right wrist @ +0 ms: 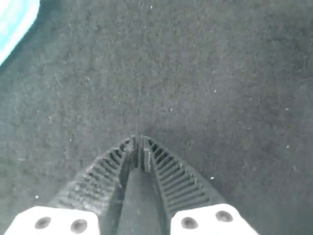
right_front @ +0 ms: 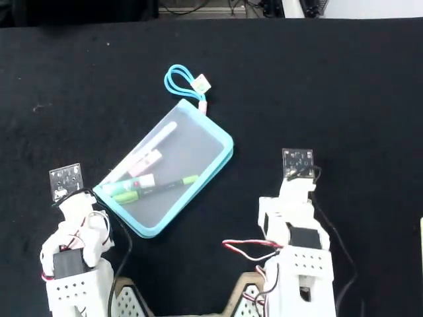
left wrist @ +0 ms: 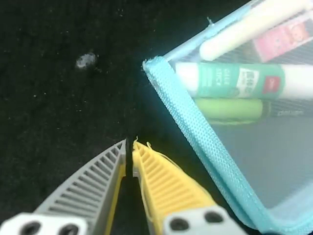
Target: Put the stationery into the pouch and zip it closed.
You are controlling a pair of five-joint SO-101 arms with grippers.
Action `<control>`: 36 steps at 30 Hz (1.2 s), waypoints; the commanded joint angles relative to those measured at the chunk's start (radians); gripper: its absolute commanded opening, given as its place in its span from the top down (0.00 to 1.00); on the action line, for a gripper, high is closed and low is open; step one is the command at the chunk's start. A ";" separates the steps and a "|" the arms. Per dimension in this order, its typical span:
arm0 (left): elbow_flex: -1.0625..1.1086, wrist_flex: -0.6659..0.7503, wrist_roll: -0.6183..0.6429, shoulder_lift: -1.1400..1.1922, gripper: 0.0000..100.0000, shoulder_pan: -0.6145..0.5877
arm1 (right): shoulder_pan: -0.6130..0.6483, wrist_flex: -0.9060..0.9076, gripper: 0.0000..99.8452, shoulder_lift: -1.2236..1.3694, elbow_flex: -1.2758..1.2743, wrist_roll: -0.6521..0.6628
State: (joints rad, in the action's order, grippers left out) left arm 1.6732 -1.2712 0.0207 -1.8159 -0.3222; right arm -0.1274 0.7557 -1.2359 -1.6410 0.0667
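A clear pouch with a light-blue rim lies slanted at the table's middle. Inside it are a white stick, a pink eraser, a green-and-white glue stick and a green pen. Its pink zip pull sits at the far corner, joined to a blue cord loop. My left gripper is shut and empty, just off the pouch's near corner. My right gripper is shut over bare cloth, to the right of the pouch.
Black cloth covers the whole table. Both arm bases stand at the near edge. Cables and equipment lie beyond the far edge.
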 commanded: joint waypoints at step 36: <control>0.025 -0.005 -0.002 -0.009 0.97 0.001 | 0.009 0.555 0.99 -0.659 -0.044 0.002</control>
State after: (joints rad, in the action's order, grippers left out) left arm 1.6732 -1.2712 0.0207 -1.8159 -0.3222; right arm -0.1274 1.3034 -1.7975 -1.6932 0.0652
